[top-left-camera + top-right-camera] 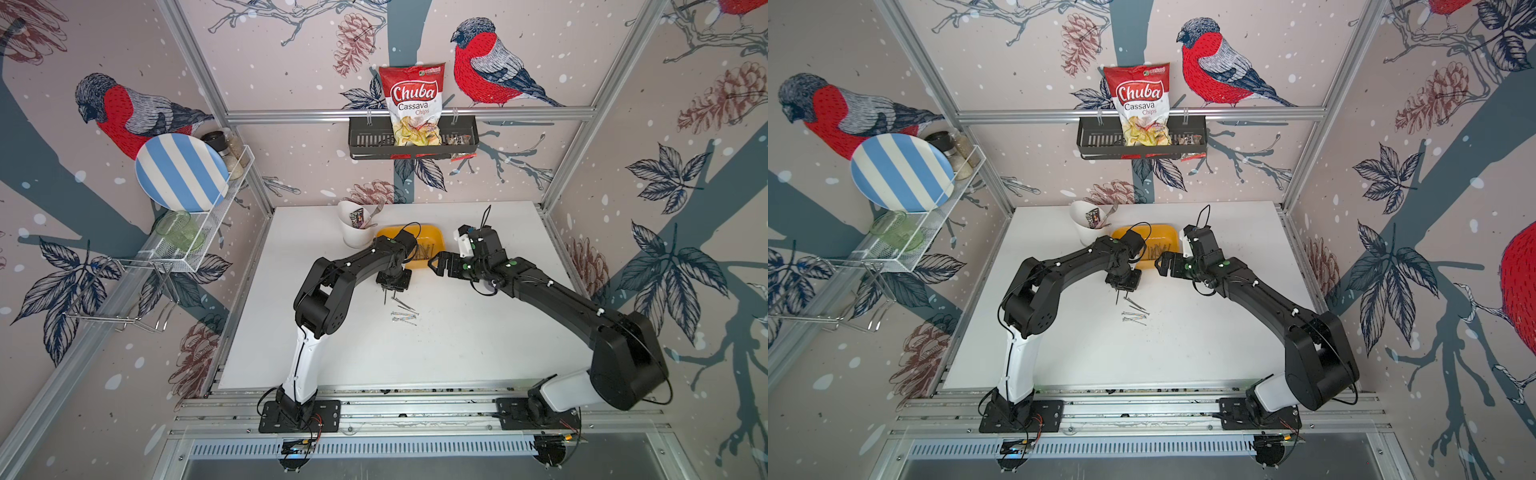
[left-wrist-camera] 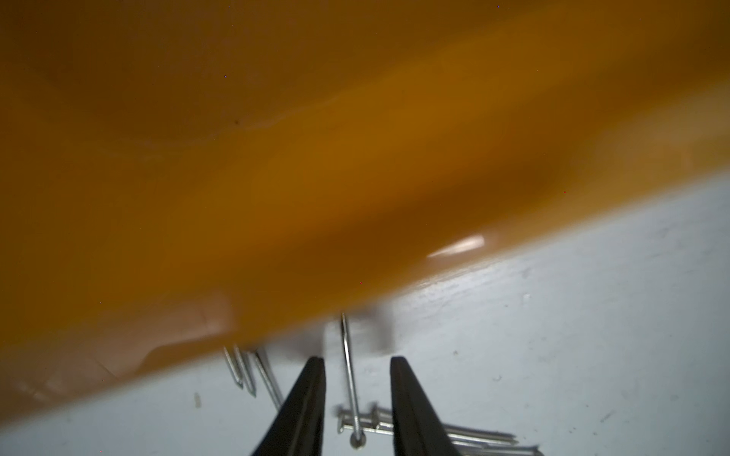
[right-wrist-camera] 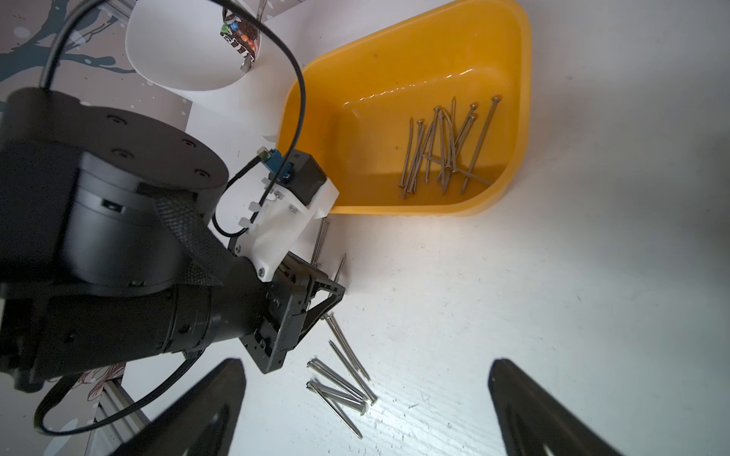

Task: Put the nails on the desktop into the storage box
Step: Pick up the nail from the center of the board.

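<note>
In both top views the yellow storage box (image 1: 432,236) (image 1: 1163,232) sits toward the back of the white desktop (image 1: 457,340), just beside a white cup (image 1: 353,232). A small cluster of nails (image 1: 405,316) (image 1: 1134,318) lies on the bare surface in front of it. The left gripper (image 1: 390,289) points down between the box's near wall and that cluster. The right gripper (image 1: 433,264) hovers at the box's right front corner with its jaws spread. The left wrist view is mostly filled by the blurred orange-yellow wall of the storage box (image 2: 316,158). Below it the left gripper (image 2: 357,361) shows its two black fingers (image 2: 304,402) partly apart, with a single nail (image 2: 349,379) in the gap and neither finger visibly pressing on it. More nails (image 2: 474,436) lie crossed on the desktop (image 2: 553,335) beside them. The right wrist view shows the right gripper (image 3: 367,362) wide open and empty, its fingers (image 3: 205,402) well apart above several nails (image 3: 343,379) on the desktop. A larger heap of nails (image 3: 446,150) lies inside the storage box (image 3: 521,118), and the left gripper (image 3: 316,300) hangs close to the box's near wall.
</note>
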Action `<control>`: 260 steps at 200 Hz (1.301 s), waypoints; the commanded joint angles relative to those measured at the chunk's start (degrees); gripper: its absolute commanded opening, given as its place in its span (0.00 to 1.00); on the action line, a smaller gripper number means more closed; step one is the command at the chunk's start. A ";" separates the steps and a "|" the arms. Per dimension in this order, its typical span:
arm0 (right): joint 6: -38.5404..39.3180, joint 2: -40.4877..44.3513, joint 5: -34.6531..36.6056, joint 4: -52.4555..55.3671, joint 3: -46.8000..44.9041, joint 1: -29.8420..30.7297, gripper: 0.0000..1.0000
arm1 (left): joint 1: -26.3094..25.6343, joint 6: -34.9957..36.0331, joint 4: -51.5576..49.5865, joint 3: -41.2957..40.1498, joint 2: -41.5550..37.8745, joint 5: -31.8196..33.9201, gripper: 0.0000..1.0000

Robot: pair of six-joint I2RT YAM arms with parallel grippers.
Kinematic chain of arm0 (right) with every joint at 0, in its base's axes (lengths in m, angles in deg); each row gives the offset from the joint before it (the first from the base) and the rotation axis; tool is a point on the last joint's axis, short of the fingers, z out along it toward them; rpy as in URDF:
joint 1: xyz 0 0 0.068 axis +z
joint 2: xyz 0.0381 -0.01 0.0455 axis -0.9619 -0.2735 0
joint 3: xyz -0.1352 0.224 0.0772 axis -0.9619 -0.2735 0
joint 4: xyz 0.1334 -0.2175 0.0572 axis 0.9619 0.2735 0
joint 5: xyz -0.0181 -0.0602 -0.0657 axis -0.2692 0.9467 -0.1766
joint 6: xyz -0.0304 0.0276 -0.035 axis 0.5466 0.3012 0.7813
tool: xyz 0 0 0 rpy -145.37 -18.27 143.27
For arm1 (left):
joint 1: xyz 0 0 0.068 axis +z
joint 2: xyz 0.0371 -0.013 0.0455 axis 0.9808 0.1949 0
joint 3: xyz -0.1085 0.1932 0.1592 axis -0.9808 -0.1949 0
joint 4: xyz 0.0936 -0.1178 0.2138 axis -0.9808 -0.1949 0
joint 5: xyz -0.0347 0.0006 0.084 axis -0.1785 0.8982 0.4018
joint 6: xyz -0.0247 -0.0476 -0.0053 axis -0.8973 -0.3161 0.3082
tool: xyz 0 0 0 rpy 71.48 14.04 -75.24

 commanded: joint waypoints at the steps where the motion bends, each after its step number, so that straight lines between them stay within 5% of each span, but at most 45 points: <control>1: 0.61 -0.09 -0.82 -1.35 -0.02 -0.08 1.00 | -0.35 0.24 -1.08 -1.14 0.30 1.51 0.32; 52: 0.43 -0.16 -1.00 -1.25 0.24 -0.11 1.00 | -1.38 0.51 -0.62 -2.95 2.09 3.27 0.27; 125: 0.34 -0.29 -1.01 -1.27 0.42 -0.12 1.00 | -1.93 0.23 0.18 -4.80 2.41 3.14 0.00; 260: -1.24 -0.59 -1.00 -3.12 1.19 0.21 1.00 | -1.88 -1.23 -4.82 0.77 -7.73 0.95 0.00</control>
